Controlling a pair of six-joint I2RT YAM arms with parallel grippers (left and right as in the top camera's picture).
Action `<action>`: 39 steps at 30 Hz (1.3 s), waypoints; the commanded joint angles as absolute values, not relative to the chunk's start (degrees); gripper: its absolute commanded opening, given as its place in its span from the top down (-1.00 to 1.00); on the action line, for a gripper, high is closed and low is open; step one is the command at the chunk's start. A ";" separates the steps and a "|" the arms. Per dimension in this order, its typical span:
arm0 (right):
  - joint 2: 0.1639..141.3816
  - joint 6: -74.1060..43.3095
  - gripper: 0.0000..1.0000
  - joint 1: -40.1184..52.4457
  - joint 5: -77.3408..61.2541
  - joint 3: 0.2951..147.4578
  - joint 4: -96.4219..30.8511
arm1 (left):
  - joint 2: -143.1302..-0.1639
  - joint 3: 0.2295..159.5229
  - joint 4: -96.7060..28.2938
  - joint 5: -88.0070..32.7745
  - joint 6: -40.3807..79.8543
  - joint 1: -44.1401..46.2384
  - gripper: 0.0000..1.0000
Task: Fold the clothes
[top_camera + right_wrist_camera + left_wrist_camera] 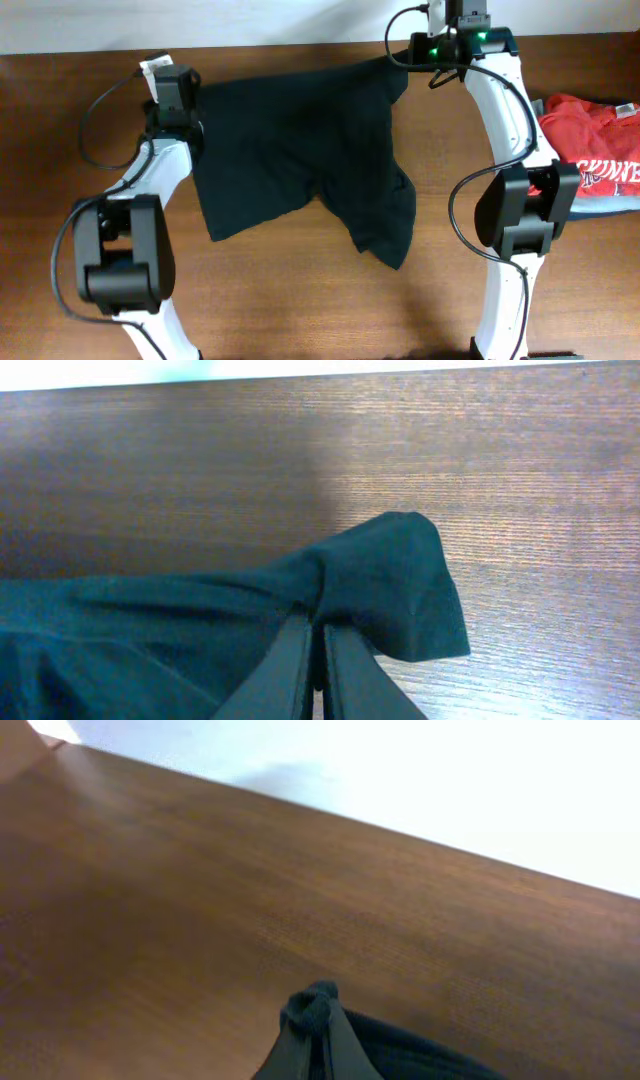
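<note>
The black T-shirt (pixel 300 140) is held up by its far edge over the far middle of the wooden table, its lower part bunched and hanging toward the front right. My left gripper (pixel 190 100) is shut on the shirt's far left corner; in the left wrist view the fingers (pixel 318 1020) pinch a small wad of black cloth (pixel 312 1005). My right gripper (pixel 408 55) is shut on the far right corner; in the right wrist view the fingers (pixel 318 635) clamp a fold of the shirt (pixel 390 580).
A red shirt with white lettering (pixel 595 140) lies on folded garments at the table's right edge, close to the right arm. The table's far edge (pixel 300 45) meets a pale wall just behind both grippers.
</note>
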State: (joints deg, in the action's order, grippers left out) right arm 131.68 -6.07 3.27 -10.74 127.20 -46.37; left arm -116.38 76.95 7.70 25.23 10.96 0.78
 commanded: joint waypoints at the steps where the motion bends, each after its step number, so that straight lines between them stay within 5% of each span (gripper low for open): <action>1: 132.42 -6.39 0.92 2.61 -8.34 127.28 -45.87 | -120.68 77.52 12.08 25.28 10.68 -0.05 0.99; 11: 127.22 -6.42 0.92 2.50 -8.14 128.14 -52.36 | -112.14 77.54 6.28 25.28 8.97 0.89 0.98; 27: 94.63 -8.01 0.92 2.50 -0.47 129.99 -82.35 | -74.30 77.54 -23.24 20.16 6.76 2.11 0.98; 39: 75.44 -8.01 0.89 2.50 -0.12 129.99 -92.33 | -56.49 77.54 -34.15 19.25 6.79 2.09 0.99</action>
